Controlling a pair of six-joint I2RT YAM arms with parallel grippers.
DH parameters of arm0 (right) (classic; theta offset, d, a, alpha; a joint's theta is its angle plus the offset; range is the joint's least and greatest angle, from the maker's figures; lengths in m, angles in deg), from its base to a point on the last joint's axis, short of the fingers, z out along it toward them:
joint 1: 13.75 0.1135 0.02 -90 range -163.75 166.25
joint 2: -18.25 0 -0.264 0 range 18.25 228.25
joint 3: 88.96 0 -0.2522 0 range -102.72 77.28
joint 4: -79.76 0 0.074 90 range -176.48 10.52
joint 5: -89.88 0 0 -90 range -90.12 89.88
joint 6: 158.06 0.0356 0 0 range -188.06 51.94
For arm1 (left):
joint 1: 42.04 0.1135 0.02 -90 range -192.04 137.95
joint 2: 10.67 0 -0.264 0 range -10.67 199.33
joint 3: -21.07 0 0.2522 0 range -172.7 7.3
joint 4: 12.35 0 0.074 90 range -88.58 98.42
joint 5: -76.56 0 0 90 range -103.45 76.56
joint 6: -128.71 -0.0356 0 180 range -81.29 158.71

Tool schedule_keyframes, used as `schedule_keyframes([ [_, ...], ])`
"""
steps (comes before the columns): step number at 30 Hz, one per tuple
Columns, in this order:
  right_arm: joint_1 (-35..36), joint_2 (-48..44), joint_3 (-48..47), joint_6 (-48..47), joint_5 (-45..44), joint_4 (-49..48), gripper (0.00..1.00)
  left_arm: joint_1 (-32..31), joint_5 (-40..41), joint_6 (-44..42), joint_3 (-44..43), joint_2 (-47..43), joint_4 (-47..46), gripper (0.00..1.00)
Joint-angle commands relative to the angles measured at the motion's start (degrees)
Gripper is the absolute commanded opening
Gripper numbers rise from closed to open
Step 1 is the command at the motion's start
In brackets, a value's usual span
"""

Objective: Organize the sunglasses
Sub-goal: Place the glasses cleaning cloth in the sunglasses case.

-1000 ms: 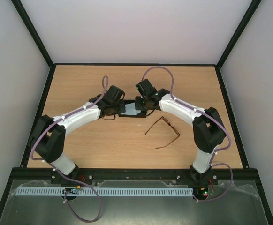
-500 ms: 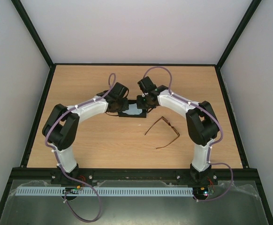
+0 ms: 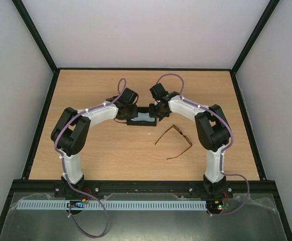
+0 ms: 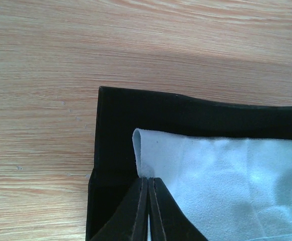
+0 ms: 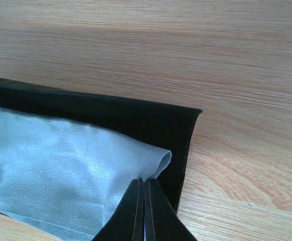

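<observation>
Sunglasses (image 3: pixel 182 136): thin reddish-brown frame, long slim temple arms spread open, lying on the light wood table (image 3: pixel 111 155) right of centre, near the black oblong case (image 4: pixel 136 110) but apart from it. Both arms reach forward and bend inward to opposite ends of the case. The left end effector (image 4: pixel 147 182) and right end effector (image 5: pixel 145 182) are each pinched tight on a corner of the light blue square cloth (image 4: pixel 221 186) lying on the case.

The left gripper (image 4: pixel 147 182) pinches a corner of the light blue cloth (image 4: pixel 221 181) over the black case (image 4: pixel 136 113)
</observation>
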Motion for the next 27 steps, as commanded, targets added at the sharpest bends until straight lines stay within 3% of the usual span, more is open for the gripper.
schedule_keyframes([
  [1,-0.1,1.0,-1.7,-0.9,0.5,1.6,0.01,0.5,0.5,-1.1,-1.4,1.1,0.1,0.02],
  [27,-0.1,4.0,-3.0,-1.1,-0.3,1.1,0.02,1.2,0.5,-1.9,-1.6,3.9,0.2,0.02],
])
